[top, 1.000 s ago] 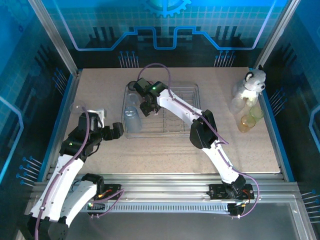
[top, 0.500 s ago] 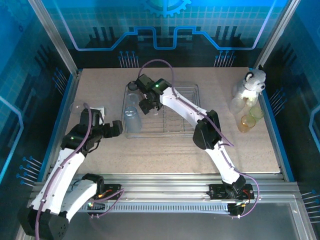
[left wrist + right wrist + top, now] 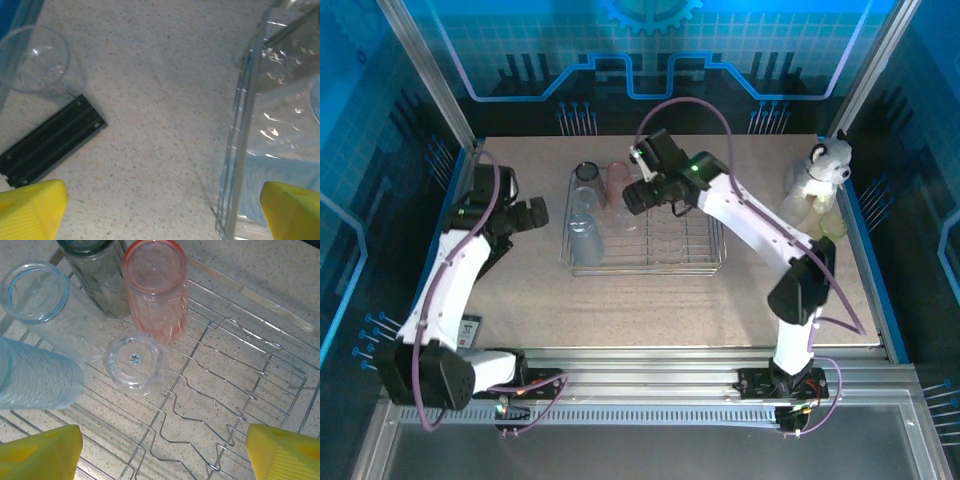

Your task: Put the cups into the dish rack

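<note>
- A rectangular silver wire dish rack (image 3: 642,268) is seen on a speckled beige table (image 3: 620,310); its row of upright wire dividers (image 3: 225,390) is bare.
- Five cups are gathered at the rack's left end.
- A pink-red translucent plastic tumbler (image 3: 155,287) and a smoky grey tumbler (image 3: 97,270) are stood side by side at its far-left corner.
- A small clear tumbler (image 3: 135,360) is stood just nearer than these, and two pale blue tumblers (image 3: 35,295) are stood beside it.
- The right gripper (image 3: 162,460) is held above the rack's left half, with its yellow fingertips (image 3: 40,455) spread wide and nothing between them.
- The left gripper (image 3: 160,215) is held just outside the rack's left rim, fully spread and empty.
- Further left of the rack, another clear plastic tumbler (image 3: 37,62) is stood on the table beside a black ridged strip (image 3: 50,142).
- Well to the rack's right, a grey-white plush animal (image 3: 823,165) is grouped with a yellow-green tumbler (image 3: 833,224).
</note>
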Controlling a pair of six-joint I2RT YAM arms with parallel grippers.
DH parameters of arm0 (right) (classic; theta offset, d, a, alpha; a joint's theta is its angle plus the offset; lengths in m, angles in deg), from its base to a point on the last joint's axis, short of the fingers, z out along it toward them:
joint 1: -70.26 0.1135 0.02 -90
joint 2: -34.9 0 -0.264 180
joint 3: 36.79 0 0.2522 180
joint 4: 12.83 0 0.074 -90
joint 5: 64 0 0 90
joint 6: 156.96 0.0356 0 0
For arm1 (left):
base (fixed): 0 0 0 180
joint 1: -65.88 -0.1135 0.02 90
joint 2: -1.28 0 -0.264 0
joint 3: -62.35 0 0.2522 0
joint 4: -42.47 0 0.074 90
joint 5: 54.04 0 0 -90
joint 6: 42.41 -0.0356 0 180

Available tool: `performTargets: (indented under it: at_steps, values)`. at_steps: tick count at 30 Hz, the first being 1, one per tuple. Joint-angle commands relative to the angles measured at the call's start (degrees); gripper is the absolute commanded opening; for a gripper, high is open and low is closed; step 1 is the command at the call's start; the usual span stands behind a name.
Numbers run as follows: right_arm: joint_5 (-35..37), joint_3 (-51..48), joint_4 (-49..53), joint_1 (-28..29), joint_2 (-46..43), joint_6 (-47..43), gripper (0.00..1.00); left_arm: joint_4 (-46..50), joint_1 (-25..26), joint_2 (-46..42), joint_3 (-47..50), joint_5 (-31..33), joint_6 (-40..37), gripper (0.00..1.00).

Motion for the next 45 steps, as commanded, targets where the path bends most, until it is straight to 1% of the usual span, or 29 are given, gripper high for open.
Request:
performTargets:
  at_steps: [1,5,7,9,12,14,17,19,23,27,30,36,41,45]
  values:
    - [-3.86,-8.31,-9.25,-1.43,-7.88,-3.02,0.85,3.25,-1.67,5.42,-5.57,4.16,-4.17,0.99]
    - [-4.74,-19.46,-13.62,-3.27,-16.96,-4.36,0.85,5.82,-4.2,12.7,-10.99,7.81,-5.07,0.99]
    - [-4.9,-24.08,-14.56,-4.12,-21.09,-4.66,0.85,5.71,-5.14,14.94,-11.93,8.96,-5.36,0.99]
    - [-4.24,-28.7,-15.15,-4.45,-25.52,-4.35,0.85,4.92,-6.62,17.09,-12.59,8.25,-5.47,0.99]
    - [-3.28,-35.54,-16.67,-5.09,-32.23,-2.14,0.85,6.0,-8.95,21.12,-15.0,7.02,-4.84,0.96]
    - [-4.06,-39.13,-18.04,-5.66,-36.25,0.04,0.84,6.3,-9.69,23.81,-16.76,7.67,-4.5,0.94]
    - [-5.84,-41.83,-19.7,-6.35,-39.65,1.82,0.84,5.25,-10.57,26.43,-18.58,6.96,-4.5,0.93]
    - [-6.59,-42.22,-20.11,-6.43,-40.11,1.94,0.84,4.73,-10.71,27.91,-20.11,6.77,-5.07,0.93]
    - [-9.22,-41.63,-20.96,-6.44,-37.92,2.11,0.84,4.91,-10.71,31.81,-24.61,6.95,-6.85,0.91]
    - [-11.78,-40.41,-21.34,-6.35,-35.16,2.24,0.83,7.24,-11.36,36.91,-29.57,7.4,-7.04,0.87]
    - [-12.25,-39.94,-21.0,-6.14,-34.55,1.86,0.83,9.07,-12.28,40.13,-32.26,7.65,-5.98,0.82]
    - [-10.79,-40.89,-20.16,-6.14,-35.1,0.89,0.83,8.99,-12.55,42.43,-32.79,8.49,-6.16,0.79]
    - [-11.44,-40.49,-19.61,-6.24,-34.36,0.6,0.83,9.82,-12.56,44.5,-32.66,10.02,-4.46,0.78]
    - [-11.46,-39.1,-18.59,-6.24,-33.65,-0.23,0.83,9.55,-12.9,45.96,-32.7,10.89,-4.11,0.73]
